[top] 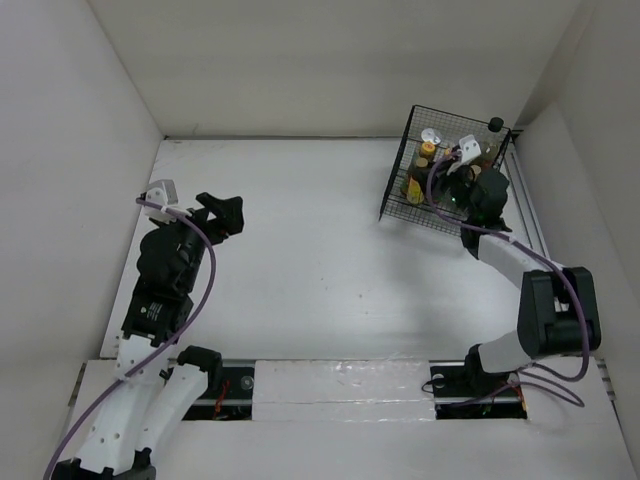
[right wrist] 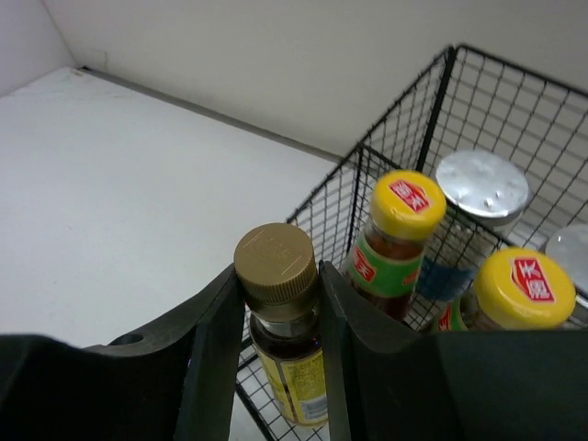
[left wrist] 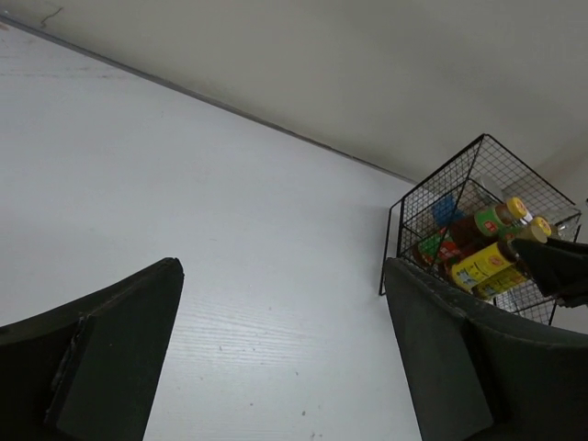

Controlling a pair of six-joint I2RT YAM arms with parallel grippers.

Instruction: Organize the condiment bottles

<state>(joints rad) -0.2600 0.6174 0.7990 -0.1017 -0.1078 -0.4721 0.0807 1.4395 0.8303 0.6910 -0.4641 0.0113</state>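
Pinching yellow-labelled bottle (right wrist: pixel 285 331), right fingers (right wrist: pixel 216 358); label print illegible.

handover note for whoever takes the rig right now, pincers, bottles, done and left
Left pincer: open, empty, above the table on the left side.
Right pincer: shut on the brown-capped bottle, upright at the near wall of the wire basket; I cannot tell whether it is inside yet.
In the basket: yellow-capped sauce bottles and a silver-lidded shaker, standing upright.
Done: no bottle shows loose on the table.
Left: probably lower the held bottle into the basket, release it, then back the right arm away.
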